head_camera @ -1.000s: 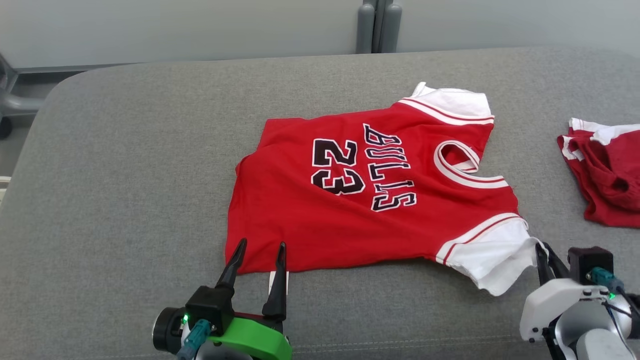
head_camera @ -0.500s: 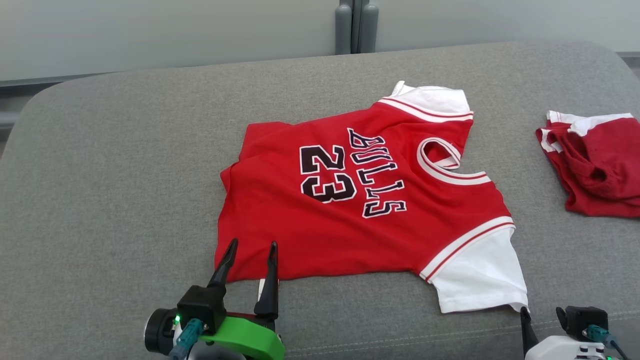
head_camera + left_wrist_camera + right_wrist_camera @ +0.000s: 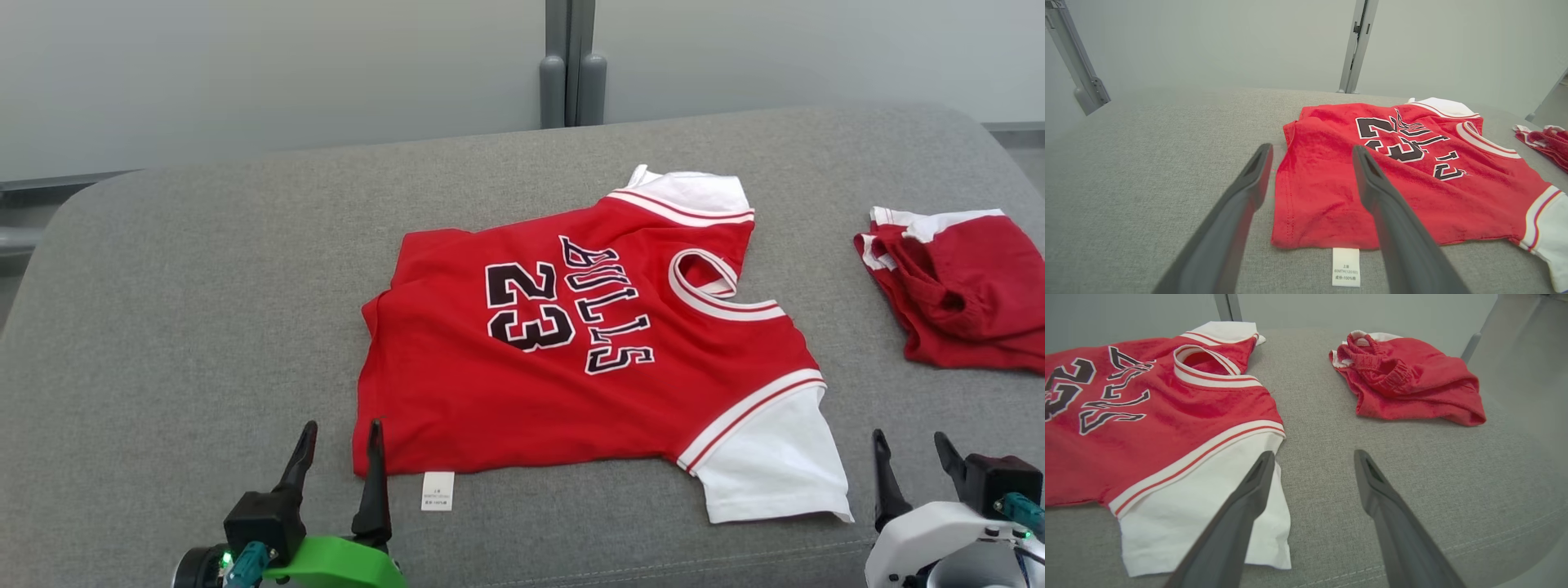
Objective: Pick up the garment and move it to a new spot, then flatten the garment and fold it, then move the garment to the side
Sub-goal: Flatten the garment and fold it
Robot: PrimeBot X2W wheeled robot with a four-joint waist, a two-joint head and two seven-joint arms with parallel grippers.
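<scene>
The garment (image 3: 588, 359) is a red "BULLS 23" jersey with white sleeves, spread flat on the grey cushion (image 3: 204, 310), neck toward the right. It also lies in the left wrist view (image 3: 1396, 179) and the right wrist view (image 3: 1147, 424). My left gripper (image 3: 341, 431) stands open just off the jersey's near left hem corner, touching nothing, with its care label (image 3: 438, 491) beside it. My right gripper (image 3: 910, 441) is open and empty, right of the near white sleeve (image 3: 775, 457). Between its fingers (image 3: 1249, 498) lies bare cushion.
A crumpled pair of red shorts (image 3: 963, 294) with white trim lies at the cushion's right end, also in the right wrist view (image 3: 1408, 379). A grey post (image 3: 569, 65) stands behind the cushion against a pale wall. Bare cushion stretches to the left of the jersey.
My right gripper has let go of the near white sleeve, which now lies flat, and drew back. The left gripper pulled back off the hem. The camera also shifted.
</scene>
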